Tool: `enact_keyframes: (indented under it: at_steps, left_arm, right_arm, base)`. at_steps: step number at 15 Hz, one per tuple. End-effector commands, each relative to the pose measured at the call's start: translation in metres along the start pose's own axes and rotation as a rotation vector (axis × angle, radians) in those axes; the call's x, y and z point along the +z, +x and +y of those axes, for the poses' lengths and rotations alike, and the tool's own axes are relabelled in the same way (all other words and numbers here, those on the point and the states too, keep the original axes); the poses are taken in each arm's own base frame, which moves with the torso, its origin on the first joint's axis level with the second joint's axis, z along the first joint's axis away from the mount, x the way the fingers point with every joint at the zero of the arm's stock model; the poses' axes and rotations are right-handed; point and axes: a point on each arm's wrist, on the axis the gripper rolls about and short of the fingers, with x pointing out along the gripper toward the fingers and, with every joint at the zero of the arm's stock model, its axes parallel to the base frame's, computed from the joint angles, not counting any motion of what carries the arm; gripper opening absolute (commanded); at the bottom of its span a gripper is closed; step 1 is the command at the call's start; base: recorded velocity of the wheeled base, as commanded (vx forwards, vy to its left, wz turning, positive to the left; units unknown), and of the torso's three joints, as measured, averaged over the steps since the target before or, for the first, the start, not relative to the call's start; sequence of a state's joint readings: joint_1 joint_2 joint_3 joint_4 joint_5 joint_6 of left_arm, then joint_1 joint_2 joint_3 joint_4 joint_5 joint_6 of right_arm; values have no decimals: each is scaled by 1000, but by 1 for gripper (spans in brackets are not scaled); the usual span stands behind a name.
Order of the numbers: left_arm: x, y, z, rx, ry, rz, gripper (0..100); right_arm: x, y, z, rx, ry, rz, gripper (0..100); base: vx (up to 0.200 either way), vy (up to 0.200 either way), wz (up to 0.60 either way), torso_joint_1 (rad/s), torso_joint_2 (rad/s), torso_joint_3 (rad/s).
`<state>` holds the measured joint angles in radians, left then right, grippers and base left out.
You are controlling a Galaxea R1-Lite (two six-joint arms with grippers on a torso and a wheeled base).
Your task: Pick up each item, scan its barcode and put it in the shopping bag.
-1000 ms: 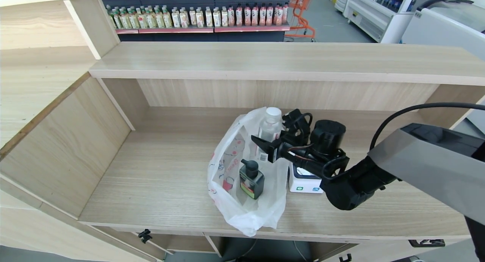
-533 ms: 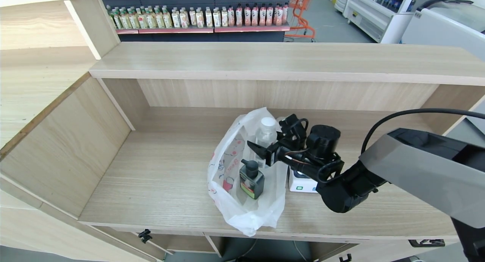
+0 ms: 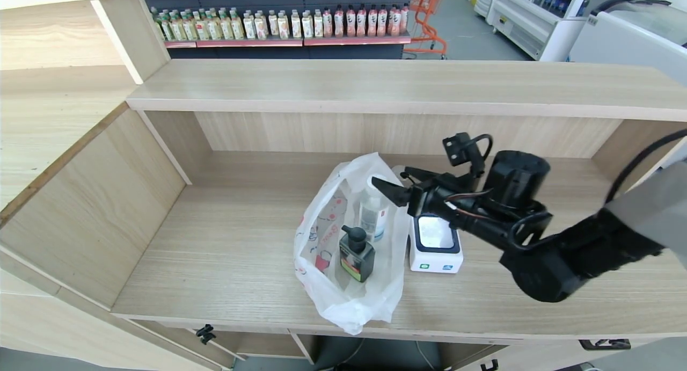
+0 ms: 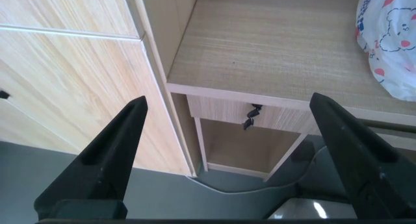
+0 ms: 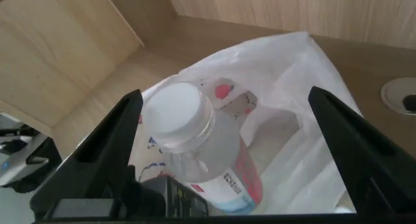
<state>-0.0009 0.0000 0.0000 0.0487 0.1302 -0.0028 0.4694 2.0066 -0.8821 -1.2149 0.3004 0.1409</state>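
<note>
Bright, even light from overhead fills the shop. The wooden counter (image 3: pixel 225 253) is softly lit, with a faint shadow under its upper shelf (image 3: pixel 375 84). The white plastic bag (image 3: pixel 327 237) glows pale, and the scanner screen (image 3: pixel 433 232) shows glare. Straight edges bow near the head view's corners.
</note>
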Motion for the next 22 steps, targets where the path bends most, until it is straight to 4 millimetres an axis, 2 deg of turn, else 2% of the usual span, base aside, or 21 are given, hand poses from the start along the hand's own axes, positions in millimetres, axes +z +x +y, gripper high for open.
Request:
enact_keyframes:
  at_steps: [1,3,4,5,6,7,8,10,12,20,21,22]
  left_arm:
    - [0,0,0,1,0,0,100]
    - [0,0,0,-1,0,0,100]
    - [0,0,0,-1,0,0,100]
    - [0,0,0,1,0,0,100]
    - [0,0,0,1,0,0,100]
    - [0,0,0,-1,0,0,100]
    - [0,0,0,1,0,0,100]
    - [0,0,0,1,0,0,100]
    - [0,0,0,1,0,0,100]
    - [0,0,0,-1,0,0,100]
    - [0,0,0,-1,0,0,100]
    - [0,0,0,-1,0,0,100]
  right_arm:
    - [78,-129,29,-77,18,-58,100]
    - [79,-207,39,-226,24,21,100]
    - [73,-234,50,-261,26,64,100]
    - [53,-279,66,-377,7,129,100]
    - [32,-312,81,-507,-17,145,100]
    - [21,-325,87,-565,-26,148,100]
    - [-11,-352,100,-664,-90,145,100]
    - [-49,-370,109,-734,-195,73,100]
    - [-61,-378,113,-751,-198,69,100]
    - [-61,-378,114,-751,-174,42,100]
    - [-61,-378,114,-751,-173,44,0]
    - [-61,-378,114,-751,-179,46,0]
  base:
    - [0,0,0,0,0,0]
    - [0,0,0,0,0,0]
    - [0,0,0,0,0,0]
    - [0,0,0,0,0,0]
    - [0,0,0,0,0,0]
    - [0,0,0,0,0,0]
    - [0,0,0,0,0,0]
    - [0,0,0,0,0,0]
    - [0,0,0,0,0,0]
    - [0,0,0,0,0,0]
    - [0,0,0,0,0,0]
    - [0,0,0,0,0,0]
